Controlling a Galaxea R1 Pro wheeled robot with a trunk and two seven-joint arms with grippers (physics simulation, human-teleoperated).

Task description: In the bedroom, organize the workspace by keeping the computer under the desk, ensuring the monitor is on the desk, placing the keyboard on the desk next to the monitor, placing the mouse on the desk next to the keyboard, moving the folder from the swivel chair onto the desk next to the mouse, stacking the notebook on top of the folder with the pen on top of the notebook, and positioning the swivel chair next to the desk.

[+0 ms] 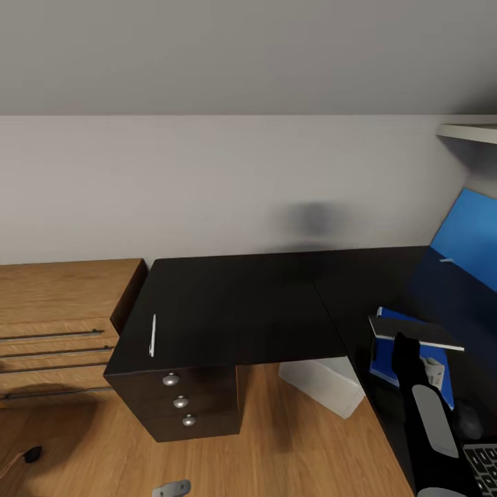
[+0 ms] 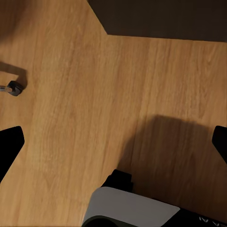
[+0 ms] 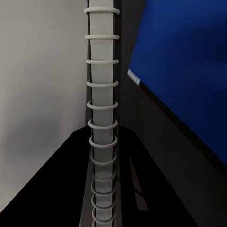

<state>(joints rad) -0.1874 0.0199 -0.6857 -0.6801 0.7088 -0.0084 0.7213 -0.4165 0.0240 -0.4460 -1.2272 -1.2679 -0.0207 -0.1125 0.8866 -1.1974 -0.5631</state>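
So the black L-shaped worktop fills the middle of the head view, with a light-wood cabinet butted up against it at 9 o'clock. The pen is lying flat on the worktop near its 8 o'clock corner, just above the three drawer knobs, well apart from everything else.

Over at 4 o'clock the right hand is holding the notebook above the blue folder, which lies flat on the worktop. The right wrist view looks straight along the notebook's white spiral binding, so the hand is pinching the notebook, with the blue back panel behind it. Can't tell if the notebook is touching the folder or just hovering.

The mouse sits just beside the folder at 4 o'clock, and a corner of the keyboard shows at 5 o'clock. The pale computer stands on the floor under the worktop.

The left hand hangs over the wood floor with its fingers spread wide, nothing between them. A castor is on the floor near it.
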